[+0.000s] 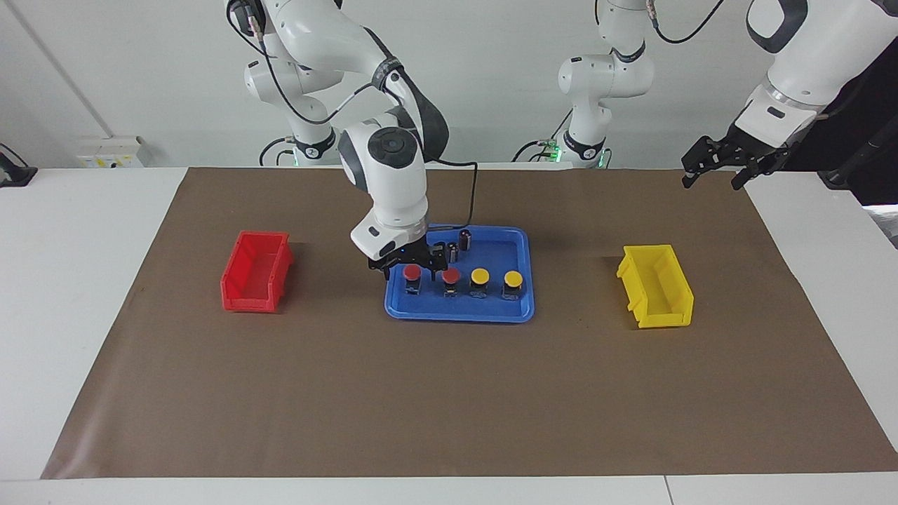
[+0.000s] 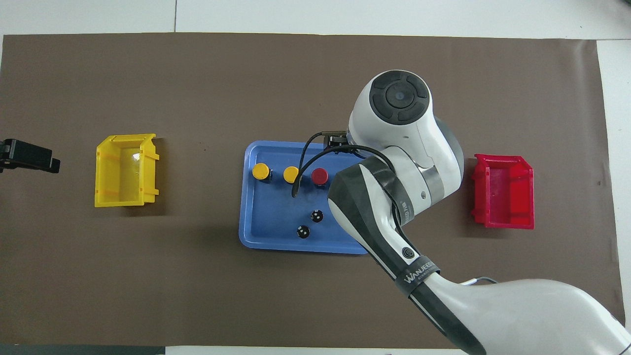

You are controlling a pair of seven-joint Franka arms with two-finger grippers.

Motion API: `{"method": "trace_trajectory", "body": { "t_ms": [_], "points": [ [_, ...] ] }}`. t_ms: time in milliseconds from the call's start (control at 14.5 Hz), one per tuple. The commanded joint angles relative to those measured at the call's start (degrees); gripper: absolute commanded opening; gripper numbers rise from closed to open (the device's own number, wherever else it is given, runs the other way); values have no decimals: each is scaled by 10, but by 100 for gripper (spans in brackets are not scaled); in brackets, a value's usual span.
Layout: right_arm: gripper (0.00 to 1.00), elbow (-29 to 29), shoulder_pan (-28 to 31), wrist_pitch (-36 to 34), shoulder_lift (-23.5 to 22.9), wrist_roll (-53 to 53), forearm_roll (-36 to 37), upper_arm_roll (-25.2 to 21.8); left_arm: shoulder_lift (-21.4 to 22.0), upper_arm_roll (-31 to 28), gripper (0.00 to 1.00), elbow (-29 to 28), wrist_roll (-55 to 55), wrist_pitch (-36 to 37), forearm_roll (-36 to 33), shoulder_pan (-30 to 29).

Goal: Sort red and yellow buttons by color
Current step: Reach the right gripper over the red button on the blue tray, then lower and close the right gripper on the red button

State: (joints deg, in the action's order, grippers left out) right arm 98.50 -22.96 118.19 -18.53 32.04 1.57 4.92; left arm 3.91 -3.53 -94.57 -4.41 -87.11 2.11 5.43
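Four buttons stand in a row in the blue tray [image 1: 459, 317]: two red buttons [image 1: 412, 272] [image 1: 450, 275] toward the right arm's end and two yellow buttons [image 1: 479, 276] [image 1: 513, 279] toward the left arm's end. My right gripper [image 1: 414, 269] is above the tray, open, coming down toward the end red button. The overhead view shows both yellow buttons [image 2: 260, 171] [image 2: 291, 173] and one red button [image 2: 319, 175]. The right arm hides the other red one there. My left gripper [image 1: 711, 182] waits open, raised over the mat's edge at the left arm's end.
Two dark capless cylinders [image 1: 465, 239] [image 1: 452, 251] stand in the tray, nearer to the robots than the buttons. A red bin [image 1: 256, 273] sits at the right arm's end of the brown mat. A yellow bin [image 1: 656, 287] sits at the left arm's end.
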Motion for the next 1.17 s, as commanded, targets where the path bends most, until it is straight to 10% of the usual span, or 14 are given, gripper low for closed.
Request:
{"method": "trace_trajectory", "body": {
  "t_ms": [0, 482, 1101],
  "points": [
    [100, 78, -6, 52, 33, 13, 2, 3, 3, 3, 100, -3, -9, 7, 5, -8],
    [100, 136, -11, 78, 51, 19, 3, 3, 3, 3, 100, -3, -9, 7, 5, -8],
    [69, 150, -17, 112, 52, 18, 3, 4, 2, 5, 100, -4, -5, -2, 5, -3]
  ]
}}
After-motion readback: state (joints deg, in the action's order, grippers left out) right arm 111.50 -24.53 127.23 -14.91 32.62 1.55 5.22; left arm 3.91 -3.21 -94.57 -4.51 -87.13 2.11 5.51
